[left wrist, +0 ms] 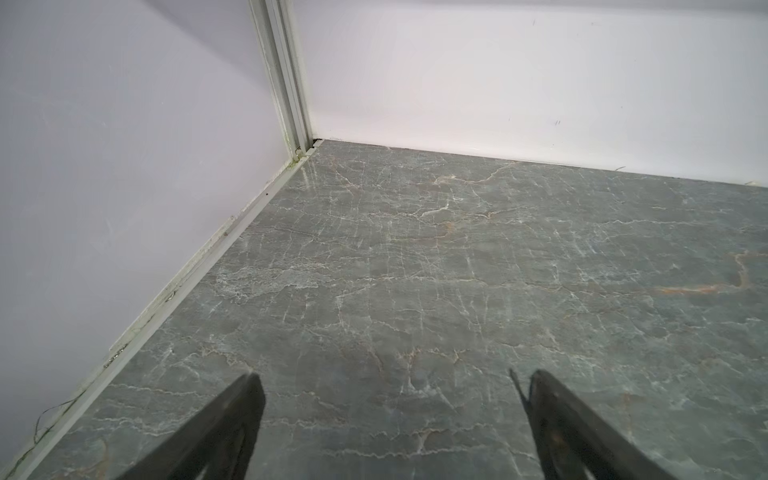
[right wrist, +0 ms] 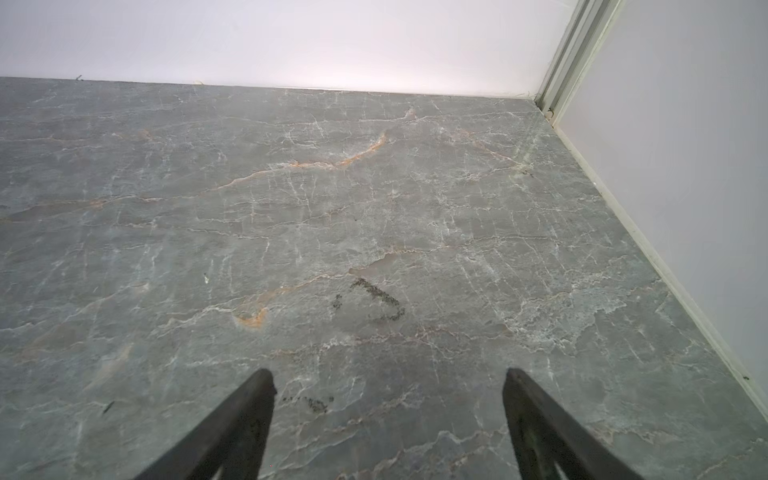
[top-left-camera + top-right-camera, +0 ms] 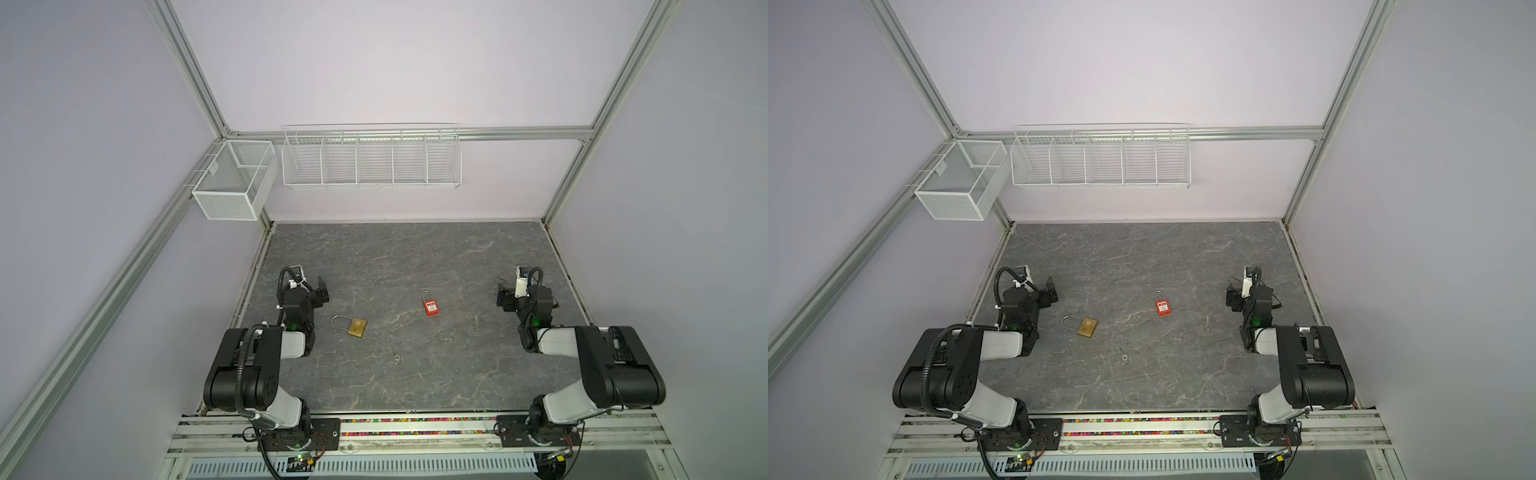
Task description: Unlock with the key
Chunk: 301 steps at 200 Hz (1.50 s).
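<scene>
Zero steps done. Left pincer (image 1: 395,374) and right pincer (image 2: 388,371) gape wide, empty. Brass padlock (image 3: 358,328) lies near left pincer, red padlock (image 3: 431,306) between both. First key (image 3: 476,326) near right pincer, second key (image 3: 397,357) between; pickup, insert, turn remain.

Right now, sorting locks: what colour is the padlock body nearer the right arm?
Red, on the small metal-shackled padlock; clearest in a top view.
</scene>
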Motion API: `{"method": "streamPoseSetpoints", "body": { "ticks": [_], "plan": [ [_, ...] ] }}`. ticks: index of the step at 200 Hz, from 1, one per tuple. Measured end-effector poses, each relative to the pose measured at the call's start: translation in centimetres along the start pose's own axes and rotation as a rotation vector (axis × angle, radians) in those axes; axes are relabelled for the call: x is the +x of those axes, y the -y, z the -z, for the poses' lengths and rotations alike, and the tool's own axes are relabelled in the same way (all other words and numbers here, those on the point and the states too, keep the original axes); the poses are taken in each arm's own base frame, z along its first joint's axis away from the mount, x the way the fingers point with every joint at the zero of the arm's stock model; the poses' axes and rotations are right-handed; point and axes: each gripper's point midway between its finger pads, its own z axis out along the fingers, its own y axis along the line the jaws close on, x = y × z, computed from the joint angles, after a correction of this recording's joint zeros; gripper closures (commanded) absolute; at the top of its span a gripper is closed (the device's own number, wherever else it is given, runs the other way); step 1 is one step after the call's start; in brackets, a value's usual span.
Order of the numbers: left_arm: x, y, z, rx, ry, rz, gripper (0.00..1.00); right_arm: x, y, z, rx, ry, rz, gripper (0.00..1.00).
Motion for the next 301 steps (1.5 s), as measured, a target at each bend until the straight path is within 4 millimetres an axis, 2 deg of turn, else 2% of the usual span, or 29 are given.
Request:
{"method": "streamPoseSetpoints", "body": {
  "ticks": [173, 202, 222, 229, 236, 243, 261, 274, 286, 294, 301],
  "plan": [
    [0.0, 0.0, 0.0, 0.0, 0.0, 0.0, 0.02, 0.0, 0.0, 0.0, 0.0, 0.0, 0.0, 0.12],
    [0.0, 0.0, 0.0, 0.0, 0.0, 0.0, 0.01, -0.1, -0.1, 0.0, -0.004, 0.002, 0.003, 0.04],
    [-0.2, -0.5, 0.4, -0.023, 0.009, 0.006, 0.01, -0.8, -0.4, 1.1, -0.016, 0.012, 0.01, 0.08],
    [-0.8, -0.7, 1.2, -0.033, 0.02, 0.007, 0.01, -1.2, -0.4, 1.7, -0.015, 0.008, 0.006, 0.1],
    [-1.5, -0.8, 1.9, -0.046, 0.025, 0.008, 0.01, -2.6, -0.5, 2.7, -0.015, 0.02, -0.001, 0.12],
    [-3.0, -0.7, 2.9, -0.052, 0.048, 0.023, 0.03, -4.2, -0.5, 3.5, -0.012, 0.03, -0.012, 0.12],
    [-9.5, 0.9, 5.3, 0.015, 0.122, 0.109, 0.1, -8.7, -1.2, 5.2, -0.017, 0.041, -0.039, 0.12],
    [-14.5, 2.8, 6.5, 0.112, 0.169, 0.201, 0.13, -10.7, -2.5, 6.3, -0.041, 0.024, -0.054, 0.08],
    [-17.1, 5.5, 7.1, 0.259, 0.152, 0.27, 0.22, -10.6, -3.8, 7.0, -0.075, -0.03, -0.076, 0.0],
    [-17.6, 7.9, 7.4, 0.377, 0.109, 0.306, 0.28, -9.5, -4.6, 7.4, -0.096, -0.092, -0.082, 0.1],
    [-16.7, 10.7, 7.8, 0.501, 0.036, 0.345, 0.31, -7.9, -5.5, 7.7, -0.117, -0.159, -0.094, 0.17]
  ]
}}
